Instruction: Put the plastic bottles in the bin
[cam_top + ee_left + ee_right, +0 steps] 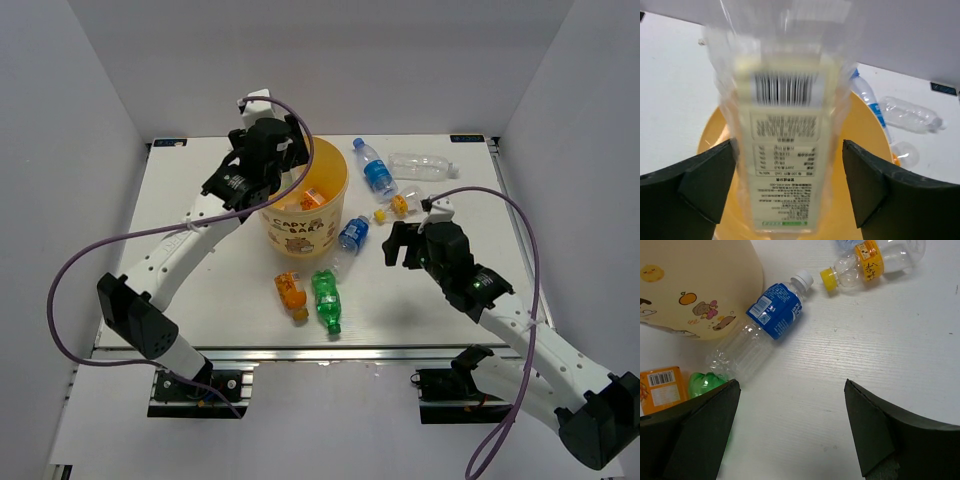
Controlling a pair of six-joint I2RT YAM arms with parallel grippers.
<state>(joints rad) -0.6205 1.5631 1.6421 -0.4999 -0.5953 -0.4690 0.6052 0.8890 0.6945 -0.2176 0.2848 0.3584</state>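
Hanging over the bin [862, 120], the left end effector [788, 150] has its jaws apart around a pale-labelled bottle [785, 100], blurred, probably dropping in; the right end effector [791, 385], open and empty, is nearer the blue-labelled bottle [775, 310], lying slantwise on the surface ahead-left, cap pointing away, beside the bin.

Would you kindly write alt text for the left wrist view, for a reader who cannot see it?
A blurred bottle with a pale label sits between the spread fingers of the left hand, above the open yellow bin. To the right, a blue-labelled bottle and a plain clear bottle lie on the white table.
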